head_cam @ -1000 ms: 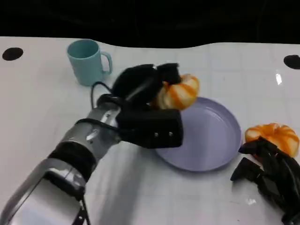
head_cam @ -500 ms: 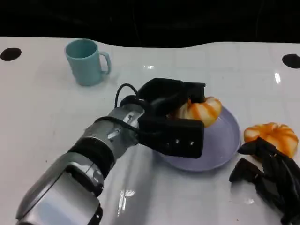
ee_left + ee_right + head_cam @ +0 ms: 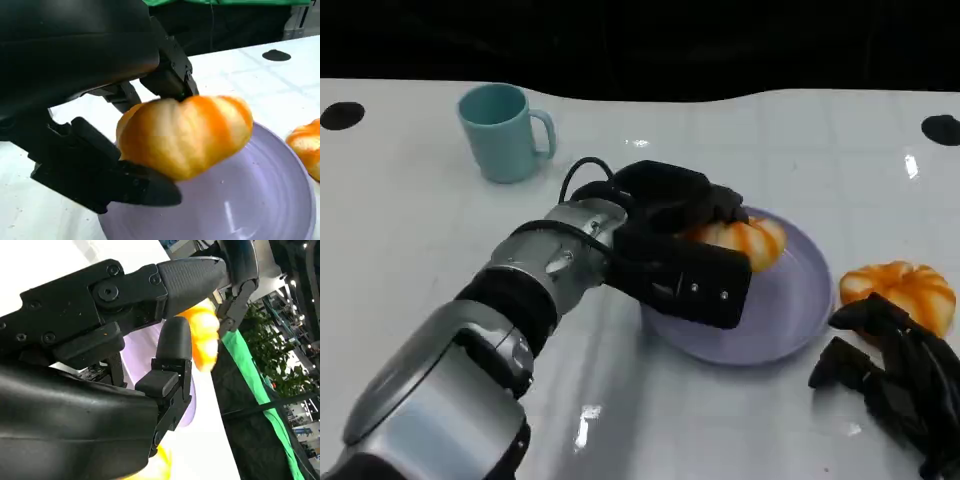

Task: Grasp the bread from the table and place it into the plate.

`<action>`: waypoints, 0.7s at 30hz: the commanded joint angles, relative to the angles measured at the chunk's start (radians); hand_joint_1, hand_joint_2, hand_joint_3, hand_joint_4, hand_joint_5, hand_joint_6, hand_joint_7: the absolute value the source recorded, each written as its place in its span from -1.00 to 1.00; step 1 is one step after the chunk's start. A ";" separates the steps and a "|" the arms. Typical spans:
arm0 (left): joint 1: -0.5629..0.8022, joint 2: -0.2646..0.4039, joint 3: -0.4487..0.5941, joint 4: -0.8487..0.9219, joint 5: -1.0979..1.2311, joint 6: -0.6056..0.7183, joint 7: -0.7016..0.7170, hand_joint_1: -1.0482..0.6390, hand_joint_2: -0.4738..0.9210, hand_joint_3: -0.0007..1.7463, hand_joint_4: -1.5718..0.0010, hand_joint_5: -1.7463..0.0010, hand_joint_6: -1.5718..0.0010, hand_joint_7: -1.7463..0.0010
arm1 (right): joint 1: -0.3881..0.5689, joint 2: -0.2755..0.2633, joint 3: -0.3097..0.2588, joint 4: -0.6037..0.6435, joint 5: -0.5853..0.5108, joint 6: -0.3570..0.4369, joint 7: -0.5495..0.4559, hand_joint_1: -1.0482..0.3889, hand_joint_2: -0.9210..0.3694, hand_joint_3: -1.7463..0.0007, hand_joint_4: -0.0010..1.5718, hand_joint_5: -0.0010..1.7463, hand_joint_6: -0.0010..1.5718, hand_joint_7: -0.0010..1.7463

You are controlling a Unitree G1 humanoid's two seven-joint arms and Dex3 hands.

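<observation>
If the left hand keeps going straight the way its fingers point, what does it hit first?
Probably the far rim of the plate; the left hand holds the bread over it, pointing rightward. Beyond lies a second bread, though depth is unclear.

- Left hand (image 3: 675,250): black, blocky shell dotted with small screws.
- Silver forearm (image 3: 535,275), black-banded, a thin black cable looping at the wrist.
- Right hand (image 3: 895,385): black, angular fingers.

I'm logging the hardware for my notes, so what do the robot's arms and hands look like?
The left forearm is rounded silver metal with a black ribbed band and a thin black cable looping at the wrist. The left hand and right hand are matte black, blocky, with small screws.
</observation>
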 commanded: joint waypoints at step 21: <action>0.034 0.100 0.014 -0.140 -0.010 -0.002 -0.069 -0.87 1.00 -0.19 0.72 0.68 0.42 0.93 | 0.018 -0.017 -0.010 0.009 0.000 0.007 -0.005 -0.26 -1.00 0.75 -0.19 0.81 -0.27 0.44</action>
